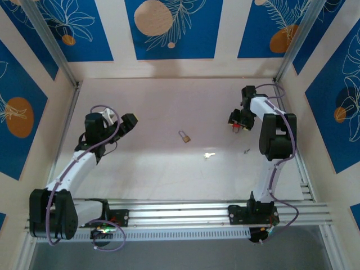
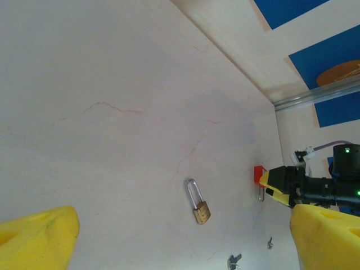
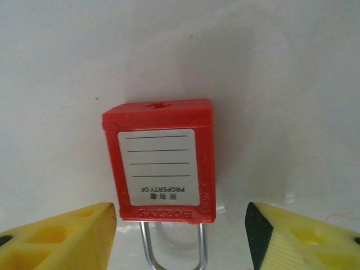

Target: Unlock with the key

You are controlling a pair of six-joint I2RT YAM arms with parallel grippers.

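Observation:
The key (image 1: 209,154) is a small pale metal piece lying flat on the table right of centre, also at the bottom edge of the left wrist view (image 2: 233,260). A small brass padlock (image 1: 184,136) (image 2: 198,202) lies left of it. My right gripper (image 1: 237,119) (image 3: 180,242) hovers at the far right over a red padlock (image 3: 160,163) (image 1: 235,126). Its yellow fingers (image 3: 62,236) straddle the steel shackle end, open, with a gap on the right side. My left gripper (image 1: 128,122) (image 2: 184,225) is open and holds nothing, well left of the brass padlock.
A tiny dark metal bit (image 1: 246,151) (image 2: 270,243) lies right of the key. The pale table (image 1: 157,107) is walled on three sides by blue-patterned panels. An aluminium rail (image 1: 185,214) with both arm bases runs along the near edge.

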